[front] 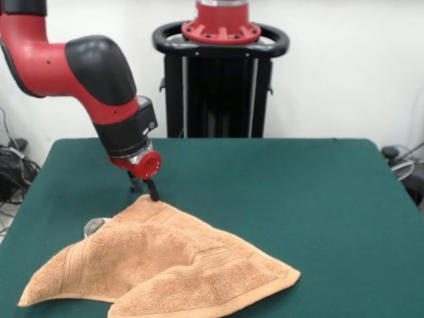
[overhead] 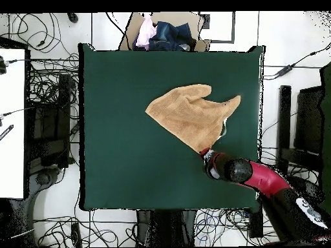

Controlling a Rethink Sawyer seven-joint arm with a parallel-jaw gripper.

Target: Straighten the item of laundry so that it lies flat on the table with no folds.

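The item of laundry (front: 165, 265), an orange-tan towel, lies rumpled on the green table (front: 298, 199) at the near left in the front view, with folds across it and one edge doubled over. Its far corner rises to a point at my gripper (front: 147, 192), which is open at that corner, touching the cloth. A small pale tag (front: 93, 226) pokes out at its left edge. From overhead, the towel (overhead: 187, 116) sits right of the table (overhead: 129, 161) centre and narrows to a point at the gripper (overhead: 205, 155).
A box of clothes (overhead: 161, 32) stands beyond the table's top edge in the overhead view. Cables cover the floor on both sides, and a white desk (overhead: 13, 123) runs along the left. The towel's front edge lies close to the table's near edge in the front view.
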